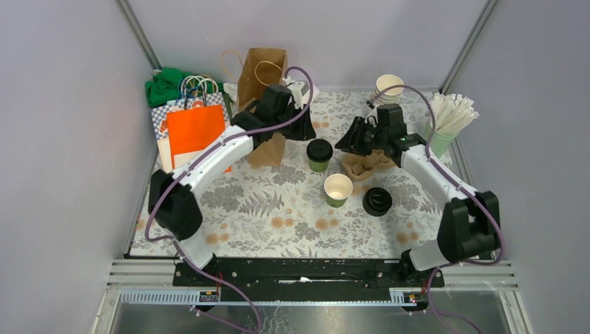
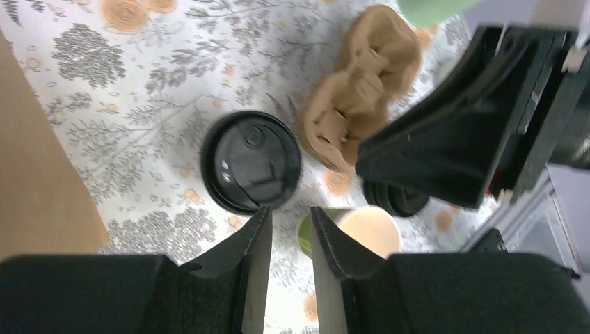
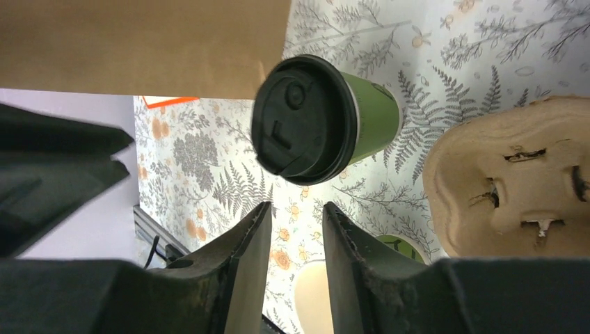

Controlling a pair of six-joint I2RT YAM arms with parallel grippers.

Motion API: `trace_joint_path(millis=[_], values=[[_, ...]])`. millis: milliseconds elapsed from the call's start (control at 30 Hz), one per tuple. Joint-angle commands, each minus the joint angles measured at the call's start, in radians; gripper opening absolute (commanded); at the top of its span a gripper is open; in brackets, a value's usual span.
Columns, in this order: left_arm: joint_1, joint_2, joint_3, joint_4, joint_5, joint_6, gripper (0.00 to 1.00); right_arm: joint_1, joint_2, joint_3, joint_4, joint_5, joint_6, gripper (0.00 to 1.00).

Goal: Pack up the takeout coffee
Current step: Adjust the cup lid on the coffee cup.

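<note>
Tabletop covered by a floral cloth (image 1: 278, 202), seen from above, with 2 black-and-white robot arms reaching in from the near edge.

Near the middle stands a lidded green cup (image 1: 319, 154), upright, its black lid pressed on. Just nearer the arms and slightly to the right stands an open green cup (image 1: 338, 189) with a white inside. A loose black lid (image 1: 377, 201) lies flat on the cloth just to its right, apart from it. Behind these 2, a brown cardboard cup carrier (image 1: 367, 165) sits beside the lidded cup.

The left gripper (image 2: 291, 226) hangs above the lidded cup – its 2 fingers are slightly apart and nothing is between them. The right gripper (image 3: 297, 223) hovers over the carrier, pointing toward the lidded cup, its fingers also a narrow gap apart and empty.

A tall brown paper bag (image 1: 269, 152) stands just left of the lidded cup, under the left arm. Farther left is an orange bag (image 1: 195, 132). At the far right are a stack of cream cups (image 1: 388, 86) and a pale green cup of white sticks (image 1: 445, 125).
</note>
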Motion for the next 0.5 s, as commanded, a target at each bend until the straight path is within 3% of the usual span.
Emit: trace_joint_path(millis=[0,133,267,400,467], values=[[-0.055,-0.169,-0.093,0.084,-0.022,0.031,0.32,-0.004,-0.158,-0.006,-0.039,0.067,-0.08,0.42],[-0.131,-0.279,-0.189,0.127,-0.036,0.061,0.4,-0.004,-0.26,-0.006,-0.177,0.16,-0.141,0.43],[-0.191,-0.37,-0.309,0.222,-0.063,0.062,0.51,-0.005,-0.401,-0.06,-0.273,0.282,-0.151,0.52],[-0.23,-0.425,-0.423,0.359,-0.086,0.048,0.6,-0.006,-0.538,-0.136,-0.35,0.393,-0.108,0.71],[-0.248,-0.446,-0.481,0.427,-0.104,0.037,0.69,-0.006,-0.596,-0.152,-0.399,0.433,-0.078,0.82]])
